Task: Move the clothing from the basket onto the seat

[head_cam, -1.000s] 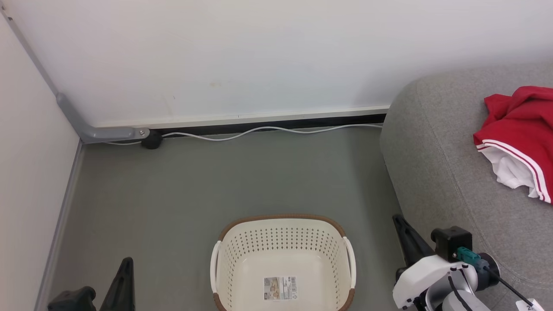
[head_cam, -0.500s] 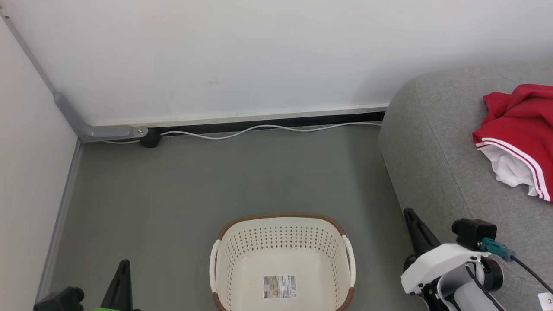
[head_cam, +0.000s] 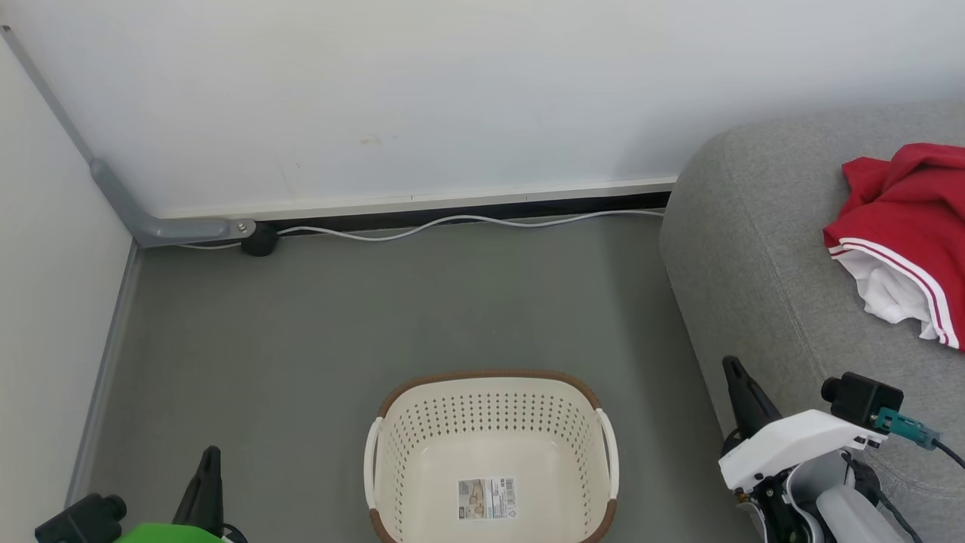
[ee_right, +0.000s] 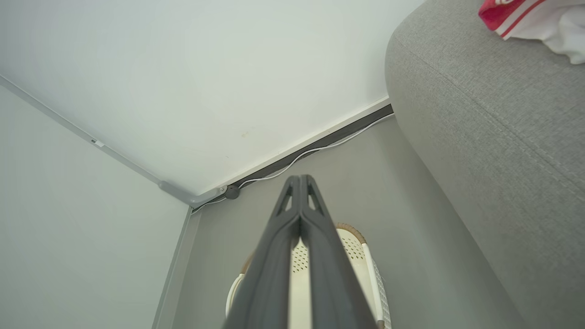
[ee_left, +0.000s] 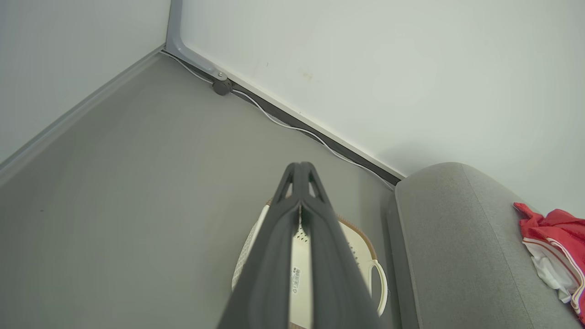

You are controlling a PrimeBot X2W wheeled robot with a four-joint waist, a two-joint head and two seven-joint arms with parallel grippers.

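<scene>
The head camera looks forward and steeply down, the basket [head_cam: 490,415] close at its bottom edge, the sofa [head_cam: 754,249] at right. Both wrist cameras slant down from either side toward the wall [ee_left: 365,68], sharing basket, sofa and cable [head_cam: 452,219].

A white cable [head_cam: 452,219] lies on the grey floor [head_cam: 377,317] along the white wall [head_cam: 452,98].

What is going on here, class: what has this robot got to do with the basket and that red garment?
A two-armed robot is moving laundry. The red and white clothing lies crumpled on the grey seat. The basket stands on the floor beside the seat, with nothing in it but its label sticker. The left gripper and right gripper are both shut and hold nothing. The transfer does not look done yet.
</scene>
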